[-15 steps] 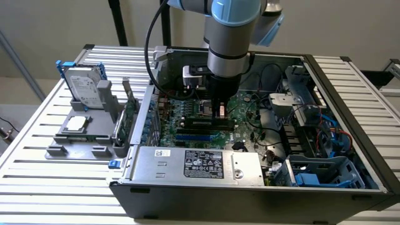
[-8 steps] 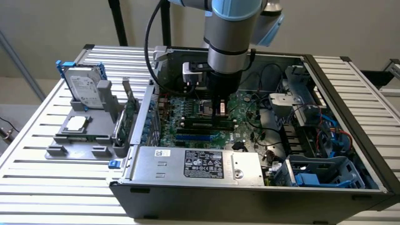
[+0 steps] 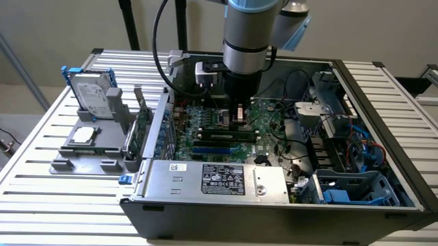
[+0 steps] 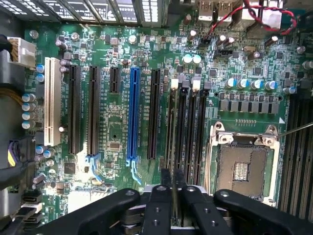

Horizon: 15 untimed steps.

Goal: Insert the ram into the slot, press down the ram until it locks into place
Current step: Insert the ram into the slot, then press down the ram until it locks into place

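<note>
An open dark-grey desktop computer case (image 3: 274, 215) is seen lying on a slatted aluminium worktop (image 3: 41, 169), its large green motherboard (image 4: 122, 122) exposed. The silver-and-grey robot arm (image 3: 250, 31) is lowered into the case near its back wall, and the black two-fingered gripper (image 4: 172, 188) is positioned over the bank of long narrow black plastic memory slots (image 4: 193, 132), between the blue expansion slot (image 4: 132, 115) and the square silvery processor socket (image 4: 242, 161).

In the wrist view the two fingers (image 4: 165, 177) are drawn almost together, and a thin dark edge, taken to be the long green ram stick (image 4: 172, 196) seen end-on, is between them as they close. The stick is aligned along one of the parallel black slots, directly above or already touching it; whether it is seated cannot be told. In the exterior view the lower end of the gripper (image 3: 240, 119) is seen just above the motherboard, with the stick itself too small to make out.

A silver power supply box with a black label (image 3: 215, 182) is mounted along the front edge of the case. Beside the case, towards the exterior view's left of the worktop, a grey plastic fixture (image 3: 89, 146) is placed, carrying a hard drive in a blue frame (image 3: 92, 95).
</note>
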Tool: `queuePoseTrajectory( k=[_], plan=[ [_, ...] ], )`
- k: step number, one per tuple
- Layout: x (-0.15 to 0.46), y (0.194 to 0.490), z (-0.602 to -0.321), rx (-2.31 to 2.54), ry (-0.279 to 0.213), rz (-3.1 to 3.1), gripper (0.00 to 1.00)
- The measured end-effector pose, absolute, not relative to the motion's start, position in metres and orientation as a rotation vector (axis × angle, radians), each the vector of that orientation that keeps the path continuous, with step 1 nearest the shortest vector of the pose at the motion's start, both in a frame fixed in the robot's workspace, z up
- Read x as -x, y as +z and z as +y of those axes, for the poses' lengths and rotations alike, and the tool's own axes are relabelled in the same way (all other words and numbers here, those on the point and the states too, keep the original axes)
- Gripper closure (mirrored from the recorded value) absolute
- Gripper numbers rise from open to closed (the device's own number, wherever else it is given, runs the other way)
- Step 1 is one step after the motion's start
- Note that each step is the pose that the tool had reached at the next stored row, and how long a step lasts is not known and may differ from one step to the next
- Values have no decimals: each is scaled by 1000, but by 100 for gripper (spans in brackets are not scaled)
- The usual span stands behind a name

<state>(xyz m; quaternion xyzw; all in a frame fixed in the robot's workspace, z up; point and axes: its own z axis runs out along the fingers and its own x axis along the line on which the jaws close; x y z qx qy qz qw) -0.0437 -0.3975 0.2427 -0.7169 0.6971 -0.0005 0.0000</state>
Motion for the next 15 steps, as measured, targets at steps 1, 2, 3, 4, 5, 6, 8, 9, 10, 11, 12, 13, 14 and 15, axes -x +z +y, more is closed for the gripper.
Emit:
queuePoseTrajectory(
  k=[1,2,3,4,5,6,8,9,10,11,12,13,14,15],
  plan=[
    [44,243,-398,2252,-2,2190,87],
    [44,243,-398,2252,-2,2190,89],
    [44,243,-397,2252,-2,2190,89],
    [44,243,-397,2252,-2,2190,89],
    [44,243,-398,2252,-2,2190,89],
    [44,243,-398,2252,-2,2190,89],
    [44,243,-398,2252,-2,2190,89],
    [44,243,-398,2252,-2,2190,89],
    [44,243,-398,2252,-2,2190,89],
    [44,243,-398,2252,-2,2190,89],
    [44,243,-398,2252,-2,2190,89],
    [44,243,-398,2253,-2,2190,89],
    [44,243,-397,2252,-2,2190,89],
    [44,242,-397,2252,-2,2190,89]
  ],
)
